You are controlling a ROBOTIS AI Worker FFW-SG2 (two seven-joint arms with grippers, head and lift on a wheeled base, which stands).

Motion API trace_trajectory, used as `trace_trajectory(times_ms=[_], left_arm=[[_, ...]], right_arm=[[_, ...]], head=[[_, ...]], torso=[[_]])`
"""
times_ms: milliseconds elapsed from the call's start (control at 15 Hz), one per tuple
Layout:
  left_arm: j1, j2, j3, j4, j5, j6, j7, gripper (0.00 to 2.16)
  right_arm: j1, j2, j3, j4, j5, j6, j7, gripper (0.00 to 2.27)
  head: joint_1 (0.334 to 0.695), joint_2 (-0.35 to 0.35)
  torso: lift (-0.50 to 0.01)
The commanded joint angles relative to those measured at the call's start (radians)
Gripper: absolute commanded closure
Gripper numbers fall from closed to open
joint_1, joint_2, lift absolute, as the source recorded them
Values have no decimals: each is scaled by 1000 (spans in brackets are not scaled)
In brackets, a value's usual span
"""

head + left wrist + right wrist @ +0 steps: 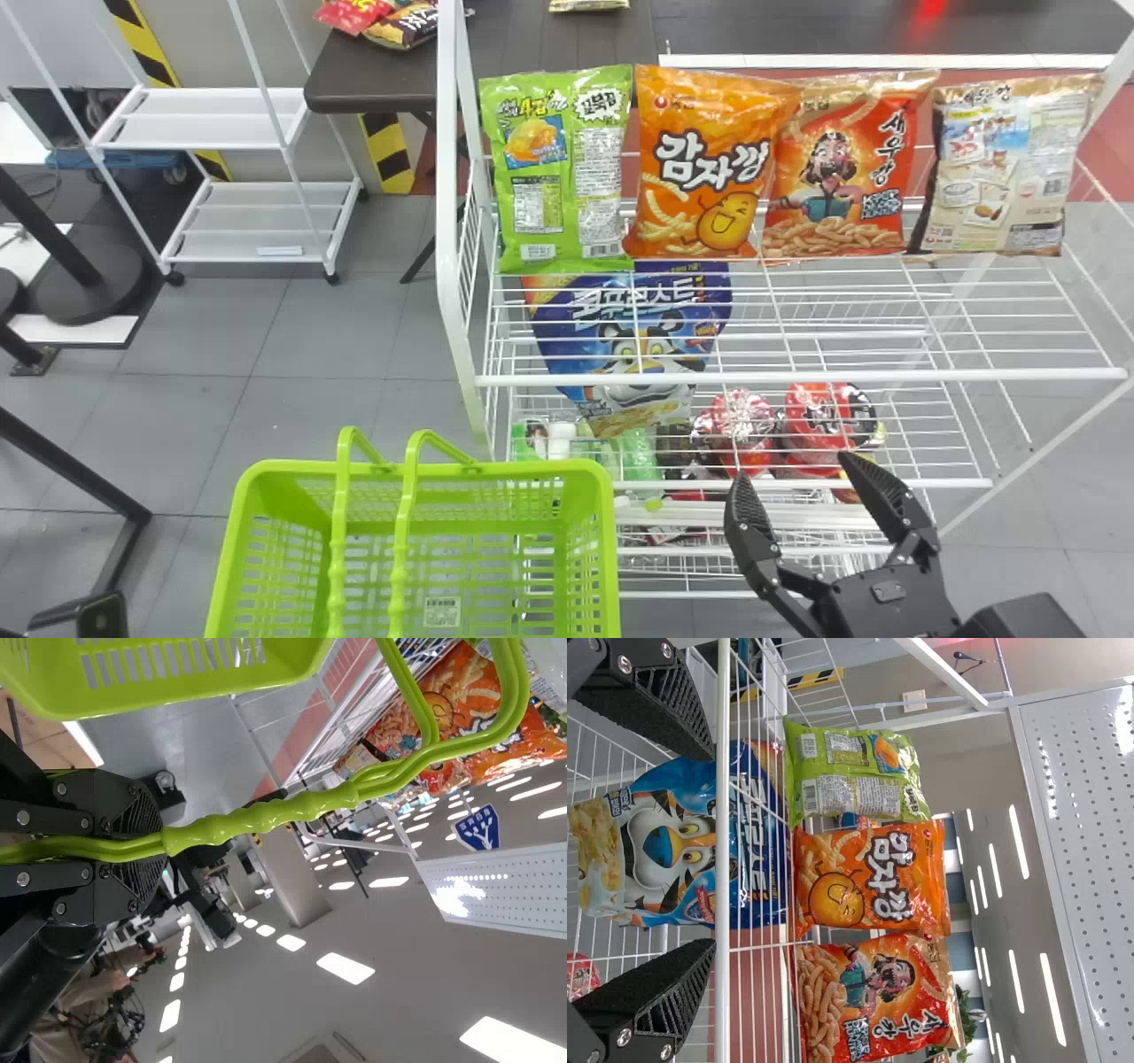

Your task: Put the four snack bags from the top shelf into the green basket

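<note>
The four snack bags stand in a row along the far side of the top shelf (797,377): from left, a green bag (558,177), an orange bag (709,168), a red-orange bag (837,177) and a beige bag (1010,168). Each has its long axis upright, and the bags are close side by side. The right gripper (796,468) is at the near side of the rack, lower than the bags and well apart from them, so they lie far and up from its jaws. These are spread apart left to right, with nothing between them; the orange bag looks most nearly in line with the gap. The right arm is the nearer one for picking. The next move probably calls for lifting the jaws over the near rail (723,904), then going far, one jaw to each side of a bag's width; the close neighbours could be knocked or caught.

The left gripper (149,846) has its jaws clamped on the handles (257,818) of the green basket (594,483), which is near and left of the rack. The part of its inside in sight is bare mesh, so all four bags seem left to do. Beneath the top shelf, a blue bag (633,341) stands toward the left, with red packs (819,425) to its right; neither belongs to this job.
</note>
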Motion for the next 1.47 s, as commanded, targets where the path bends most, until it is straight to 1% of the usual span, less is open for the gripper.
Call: trace_trajectory(times_ms=[0,533,733,933,1067,1133,1333,1400], left_arm=[[-5,0,0,12,0,0,-10,2148],[-12,-1,-2,28,0,0,-10,2148],[-14,-1,-3,28,-2,0,-10,2148],[-12,-1,-6,25,-3,0,-10,2148],[-9,0,-6,25,-3,3,-10,2148],[-9,2,-6,18,-3,6,-10,2148],[-26,13,-21,26,-3,9,-10,2148],[-34,17,-31,28,-5,12,-10,2148]], right_arm=[[-1,1,0,3,1,0,0,60],[-9,1,3,11,3,0,0,60],[-40,1,3,23,1,31,-2,60],[-129,1,31,20,0,120,-3,60],[-199,1,68,9,-2,215,-3,60],[-241,1,85,8,-3,258,-6,60],[-406,1,117,43,-16,423,-34,87],[-457,1,126,66,-16,445,-54,87]], head=[[695,53],[695,61],[695,62],[695,64],[695,78],[695,102],[695,145],[695,159]], torso=[[0],[0],[0],[0],[0],[0],[0],[0]])
